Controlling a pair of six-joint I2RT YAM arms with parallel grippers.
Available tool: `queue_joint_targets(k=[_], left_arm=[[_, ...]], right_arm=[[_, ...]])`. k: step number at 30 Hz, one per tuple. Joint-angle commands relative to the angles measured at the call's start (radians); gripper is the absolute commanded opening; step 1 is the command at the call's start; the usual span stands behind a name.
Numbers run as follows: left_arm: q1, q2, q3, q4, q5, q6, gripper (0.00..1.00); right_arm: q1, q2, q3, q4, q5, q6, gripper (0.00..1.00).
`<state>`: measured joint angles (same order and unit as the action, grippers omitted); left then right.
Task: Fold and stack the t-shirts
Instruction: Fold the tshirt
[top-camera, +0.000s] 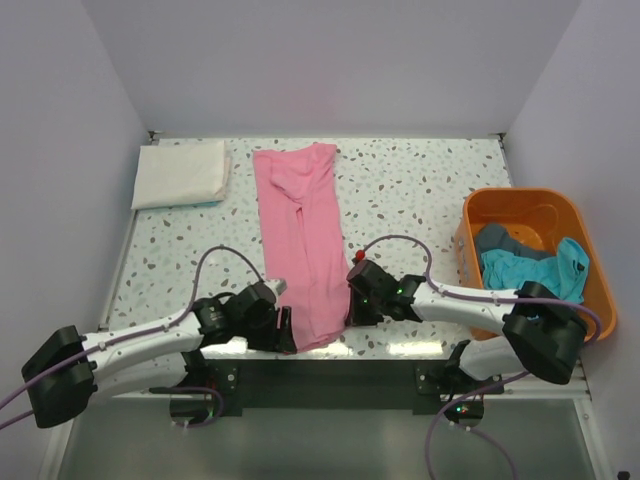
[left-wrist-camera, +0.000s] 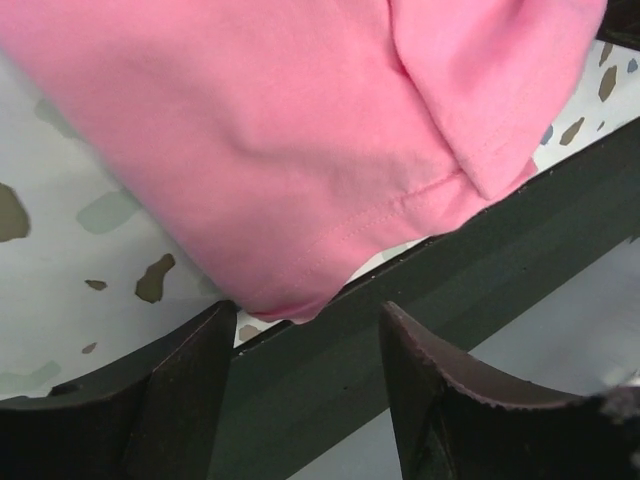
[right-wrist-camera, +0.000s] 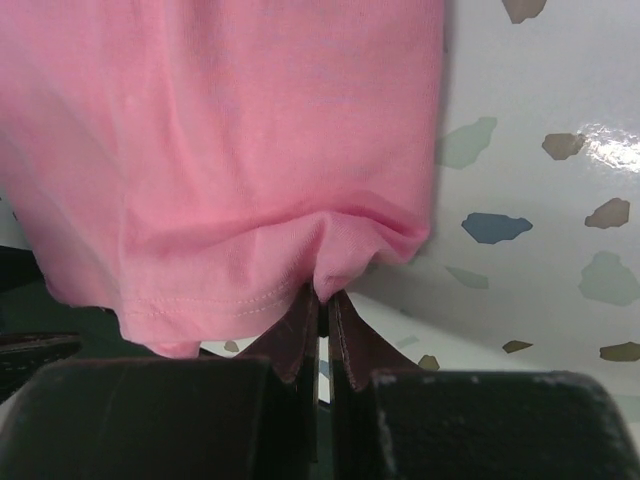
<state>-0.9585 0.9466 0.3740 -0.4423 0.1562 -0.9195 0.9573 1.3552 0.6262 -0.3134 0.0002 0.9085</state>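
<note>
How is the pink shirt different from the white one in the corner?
The pink cloth t-shirt lies as a long strip down the middle of the speckled table. The white cloth t-shirt is folded into a compact rectangle at the far left corner. The right gripper pinches the pink one's near hem with shut jaws, but nothing touches the white one. Both are soft cloth lying on that table.

The pink t-shirt (top-camera: 300, 240) is soft, matt knitted cloth with a stitched hem; the white t-shirt (top-camera: 180, 173) looks alike. The table (top-camera: 400, 190) is smooth, speckled and slightly glossy, the basket (top-camera: 515, 197) shiny orange plastic, the left gripper (left-wrist-camera: 302, 315) dark, matt, with serrated finger edges
</note>
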Motion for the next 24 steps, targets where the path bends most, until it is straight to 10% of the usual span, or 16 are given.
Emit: queue_joint_targets(k=[1,4,9,24], left_arm=[[-0.031,0.05,-0.035,0.01,-0.021,-0.035,0.63],[-0.043,0.087,-0.047,0.063,-0.04,-0.056,0.56],[-0.045,0.142,0.009,-0.016,-0.131,-0.058,0.0],[0.12,0.182,0.35,-0.11,-0.353,0.068,0.0]], right_arm=[[0.003,0.01,0.007,0.03,-0.008,0.024,0.0],[0.003,0.012,-0.003,0.04,-0.015,0.035,0.0],[0.003,-0.005,0.004,0.016,-0.003,0.033,0.0],[-0.046,0.065,0.366,-0.104,0.236,-0.114,0.0]])
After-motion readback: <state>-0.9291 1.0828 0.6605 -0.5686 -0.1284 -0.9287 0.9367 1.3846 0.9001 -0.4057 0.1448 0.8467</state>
